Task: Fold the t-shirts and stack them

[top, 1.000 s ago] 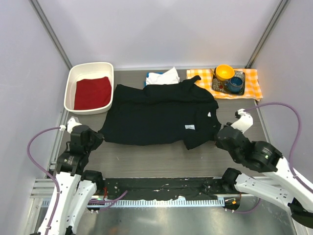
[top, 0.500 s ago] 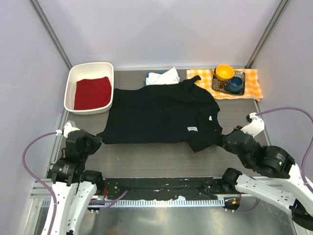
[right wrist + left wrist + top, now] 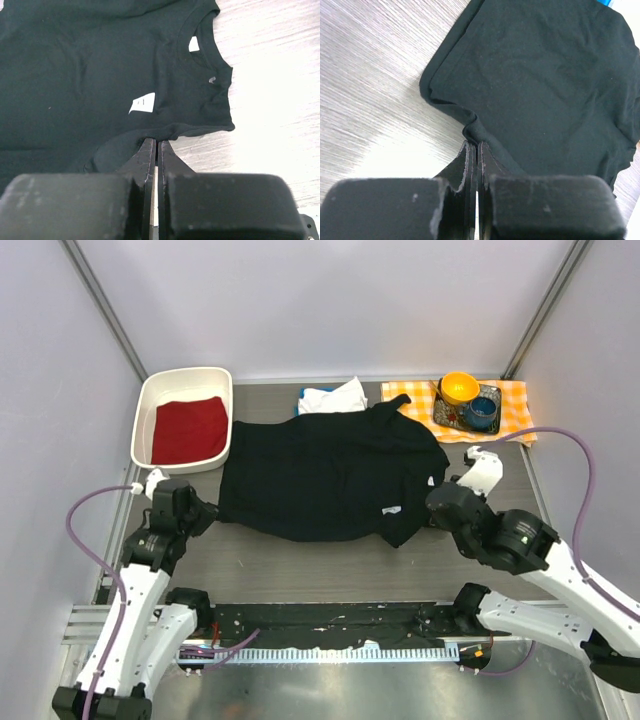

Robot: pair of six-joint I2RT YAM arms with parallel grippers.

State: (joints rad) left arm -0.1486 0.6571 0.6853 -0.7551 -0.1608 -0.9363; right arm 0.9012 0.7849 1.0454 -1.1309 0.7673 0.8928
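Note:
The large black t-shirt (image 3: 330,475) lies spread across the middle of the table, its white square label (image 3: 392,511) near the front right. My left gripper (image 3: 205,512) is shut on the shirt's near-left edge; the left wrist view shows my left gripper (image 3: 473,145) pinching a fold of black cloth (image 3: 540,75). My right gripper (image 3: 432,503) is shut on the shirt's near-right edge below the collar, and the right wrist view shows my right gripper (image 3: 154,142) on the hem by the label (image 3: 142,102). The white shirt (image 3: 336,397) lies on the blue one (image 3: 302,396) behind the black shirt.
A white bin (image 3: 160,390) with a red cloth (image 3: 188,428) stands at the back left. The orange-and-white checked cloth (image 3: 512,405) at the back right bears a tray with an orange bowl (image 3: 459,387) and a blue cup (image 3: 482,412). Grey walls close in both sides.
Both grippers first drew the shirt's near edge toward the bases and outward, then moved back inward and away from the bases. The near edge now sits less stretched, and the label has shifted.

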